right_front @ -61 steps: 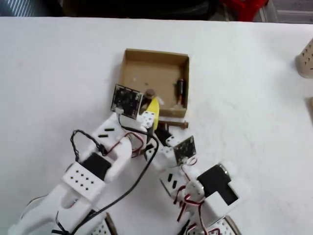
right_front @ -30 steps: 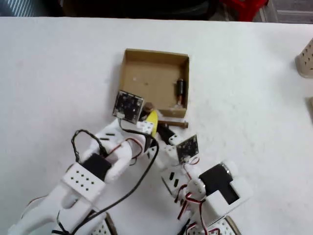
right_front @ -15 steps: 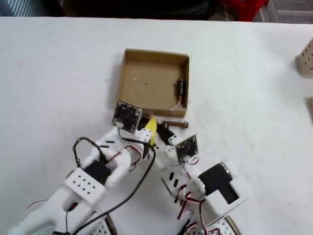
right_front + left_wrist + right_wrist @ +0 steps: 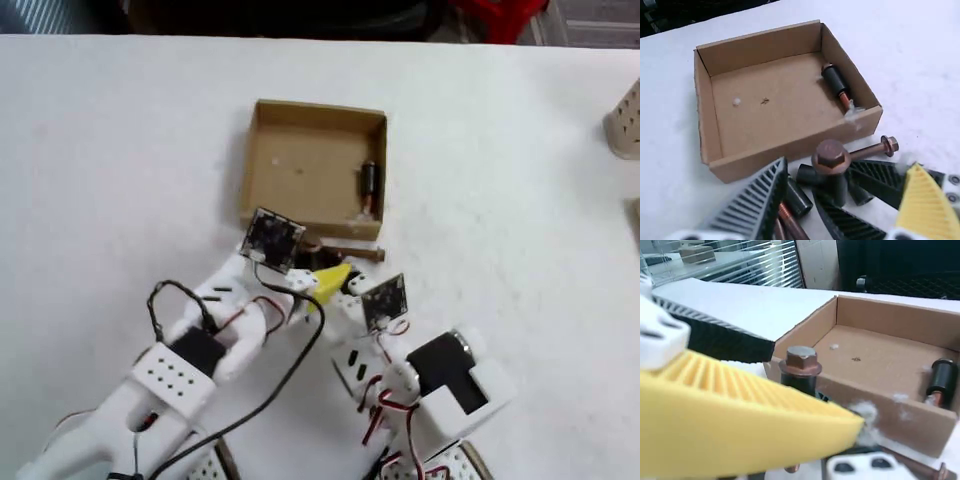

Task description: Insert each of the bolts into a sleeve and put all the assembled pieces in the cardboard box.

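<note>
The right gripper (image 4: 834, 184) is clamping an upright sleeve (image 4: 838, 191) with a bolt (image 4: 830, 156) sitting in its top, just outside the cardboard box (image 4: 715, 145). The left gripper (image 4: 847, 165) is hanging wide open around them. One assembled piece (image 4: 834, 79) is lying inside the box.

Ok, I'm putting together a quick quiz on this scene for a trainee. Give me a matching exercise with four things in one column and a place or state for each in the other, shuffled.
Things
1. cardboard box
2. bolt with no sleeve
3. bolt with its head up
4. bolt lying in its sleeve

Places or states
a. inside the box, beside a side wall
b. standing in a black sleeve outside the box
c. open-topped, on the white table
d. flat on the table by the box's near wall

Pairs: 1-c, 2-d, 3-b, 4-a
</note>
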You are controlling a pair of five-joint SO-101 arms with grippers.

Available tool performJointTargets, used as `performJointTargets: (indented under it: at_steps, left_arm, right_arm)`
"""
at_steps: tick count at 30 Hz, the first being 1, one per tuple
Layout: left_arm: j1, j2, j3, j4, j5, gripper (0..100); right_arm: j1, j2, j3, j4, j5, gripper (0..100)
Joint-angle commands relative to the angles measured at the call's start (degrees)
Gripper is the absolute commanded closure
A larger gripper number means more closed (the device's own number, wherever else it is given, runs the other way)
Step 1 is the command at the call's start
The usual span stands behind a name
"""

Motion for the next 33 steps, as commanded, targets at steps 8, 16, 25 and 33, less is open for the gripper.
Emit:
performJointTargets:
  at_steps: [8, 16, 25, 33]
  left_arm:
    - [-5.8, -7.7, -1.9, 0.4, 0.5, 60]
    - [-6.9, -34.1, -2.0, 17.2, 0.6, 60]
    - [-13.1, -49.5, -2.0, 27.4, 0.1, 84]
    - [-29.6, -49.8, -0.4, 28.0, 0.2, 94]
  right_arm:
    - [0.2, -0.3, -0.3, -1.5, -0.2, 98.1]
    - [0.2, -0.2, -0.3, -1.3, -0.2, 98.1]
    - [0.3, -0.2, -0.2, -1.2, -0.2, 98.1]
    - [0.3, -0.6, 1.0, -1.4, -0.2, 98.1]
